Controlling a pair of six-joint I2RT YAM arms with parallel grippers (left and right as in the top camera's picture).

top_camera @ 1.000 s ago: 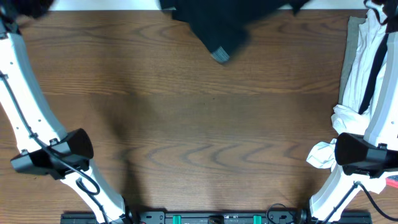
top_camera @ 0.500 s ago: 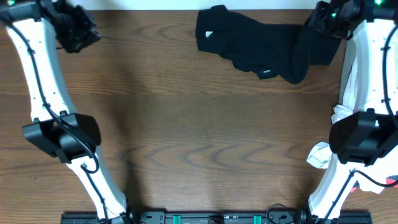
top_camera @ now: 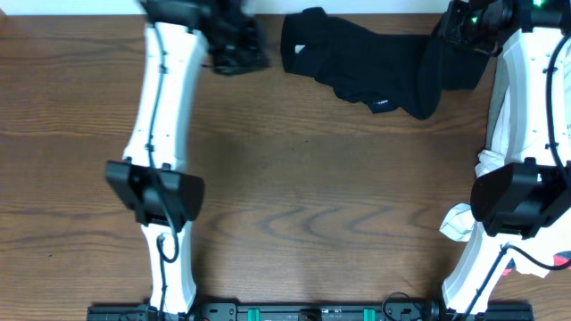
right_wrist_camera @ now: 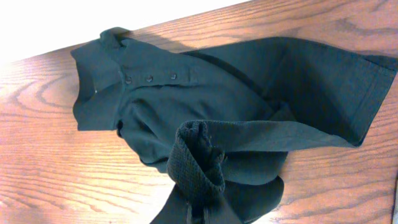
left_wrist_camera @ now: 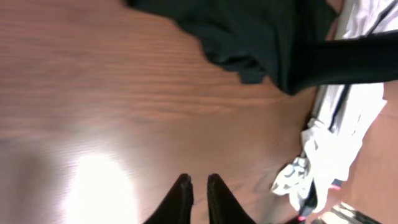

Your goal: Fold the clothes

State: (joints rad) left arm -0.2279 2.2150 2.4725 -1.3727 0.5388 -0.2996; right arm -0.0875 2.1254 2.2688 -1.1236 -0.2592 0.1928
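The clothes (top_camera: 375, 64), a black garment with a small white logo, lie crumpled at the table's far edge, right of centre. In the right wrist view the clothes (right_wrist_camera: 205, 106) show a buttoned placket and a ribbed cuff. My right gripper (top_camera: 464, 27) is shut on that bunched cuff at the garment's right end, and its fingertips (right_wrist_camera: 198, 213) are buried in the cloth. My left gripper (top_camera: 236, 49) hovers just left of the garment, apart from it. The left wrist view shows the left gripper (left_wrist_camera: 198, 186) with its fingers slightly parted over bare wood, holding nothing.
White garments with black straps (top_camera: 522, 98) are heaped along the right edge, also seen as white garments (left_wrist_camera: 329, 143) in the left wrist view. The brown wooden table (top_camera: 294, 196) stretches toward the front. The far table edge runs just behind the clothes.
The left arm swung from the far left across to just beside the garment, and its fingers parted slightly. The right gripper kept its hold while the garment settled spread at the far edge.
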